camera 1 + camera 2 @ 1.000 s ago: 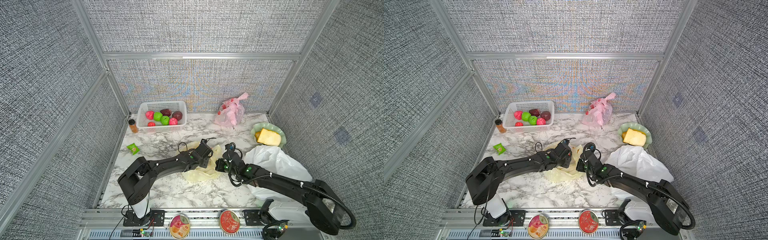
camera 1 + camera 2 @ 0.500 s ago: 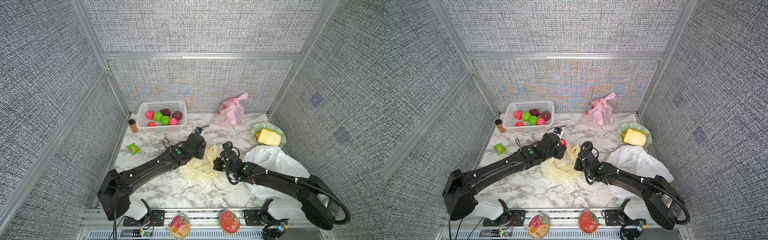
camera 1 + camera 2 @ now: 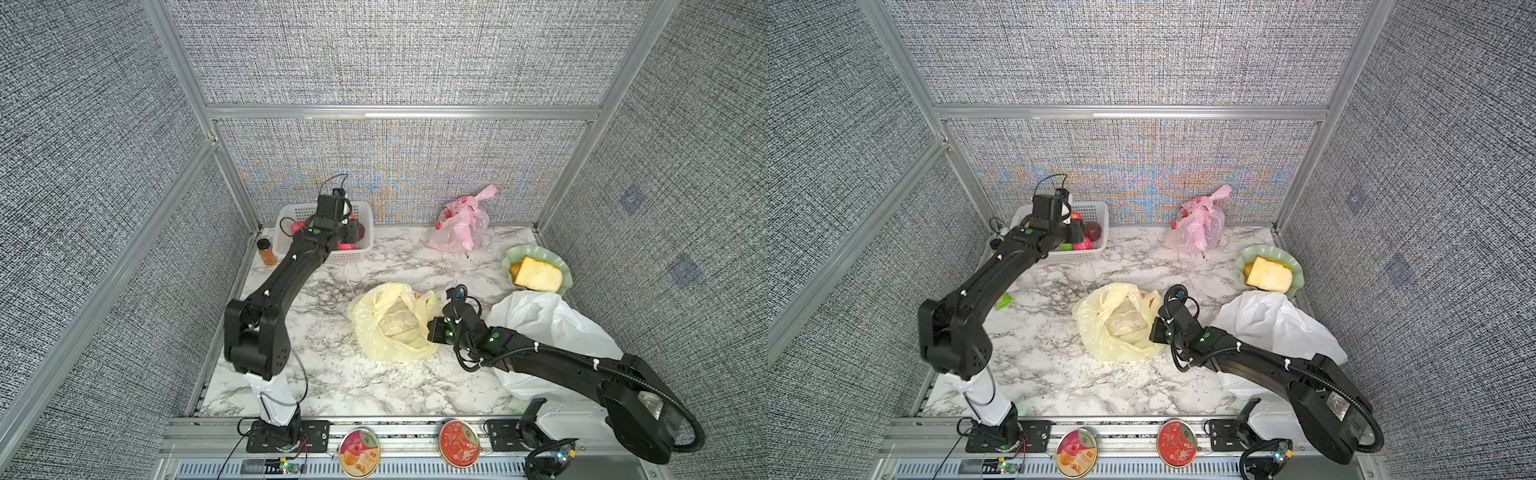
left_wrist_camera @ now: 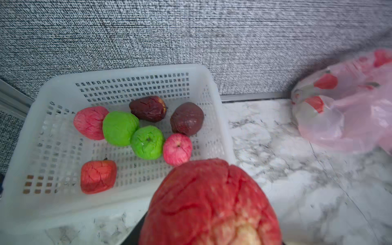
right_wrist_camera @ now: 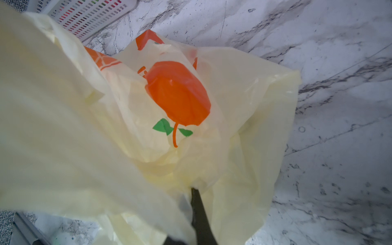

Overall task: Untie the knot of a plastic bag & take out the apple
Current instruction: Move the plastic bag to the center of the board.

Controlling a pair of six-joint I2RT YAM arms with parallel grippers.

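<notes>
Ahead of left hand [image 3: 352,233], now gripping the freed apple [image 4: 210,201], lies the basket [image 4: 127,73]; right hand [image 3: 432,330] stays clamped on bag [image 3: 386,328]. Extraction complete.

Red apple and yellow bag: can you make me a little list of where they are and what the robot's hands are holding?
apple: wrinkly red apple, out of the bag, held up by the basket
left gripper: shut on the apple
bag: thin yellow plastic bag, mouth open, lying on the marble table
right gripper: shut on the bag's edge
basket: white slotted plastic basket, holding seven other fruits in red, pink, green and dark purple
</notes>
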